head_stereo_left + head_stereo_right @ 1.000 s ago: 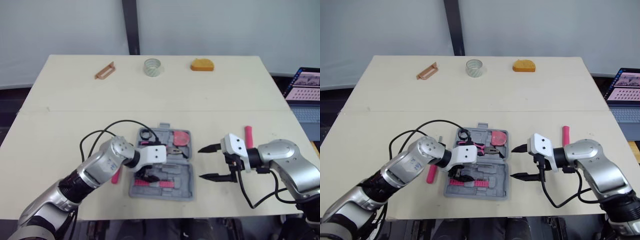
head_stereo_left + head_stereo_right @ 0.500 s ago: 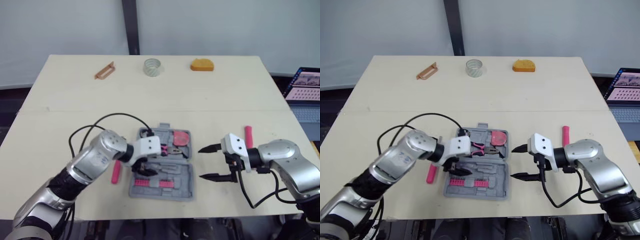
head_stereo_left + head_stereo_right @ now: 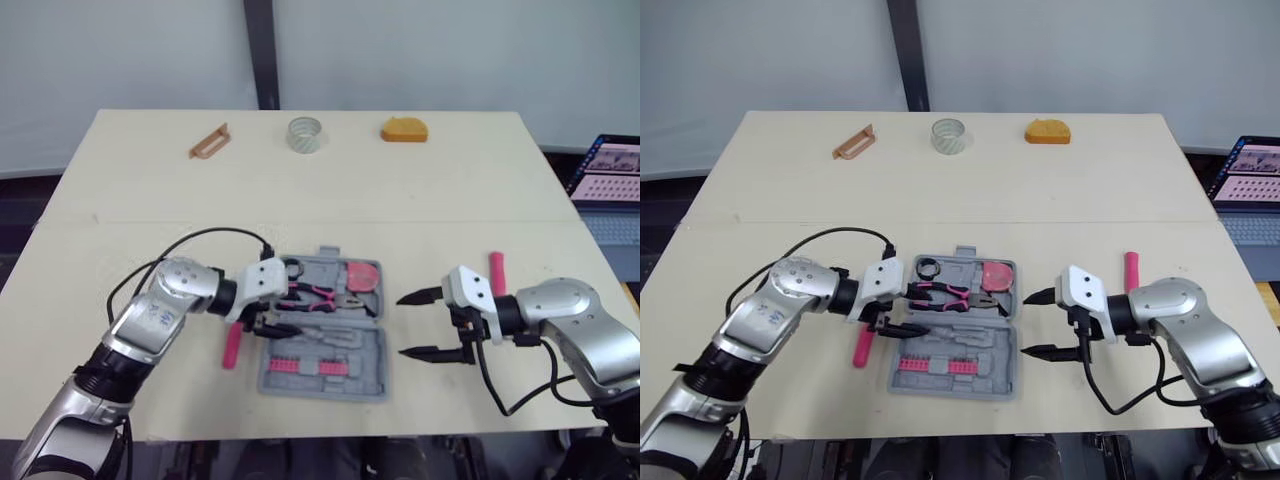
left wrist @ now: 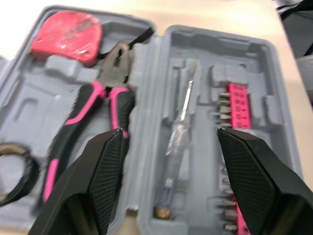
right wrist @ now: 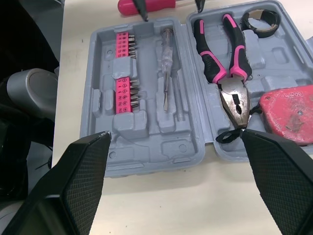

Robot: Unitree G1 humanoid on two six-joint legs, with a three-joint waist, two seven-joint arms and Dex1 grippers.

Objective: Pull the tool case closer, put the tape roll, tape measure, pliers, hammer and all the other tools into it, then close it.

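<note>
In the head views, a grey case is being shown lying open near the front of the table. The left gripper is being held at the case's left edge, its fingers moderately parted and nothing grasped. The right gripper is being held just right of the case, wide open and empty. Pliers, a tape measure and a black roll are being carried in the far half. One pink handle is lying on the table beside the case's left edge, and another lies beyond the right gripper. A clear tape roll, an orange object and a brown object are resting along the far edge, well apart from the case. In the left wrist view, a tester screwdriver and a bit strip are being seen in the near half, between the spread fingers. In the right wrist view, most of the open case is being seen beyond the widely spread fingers, with the pliers, black roll and tape measure lying loosely in it.
</note>
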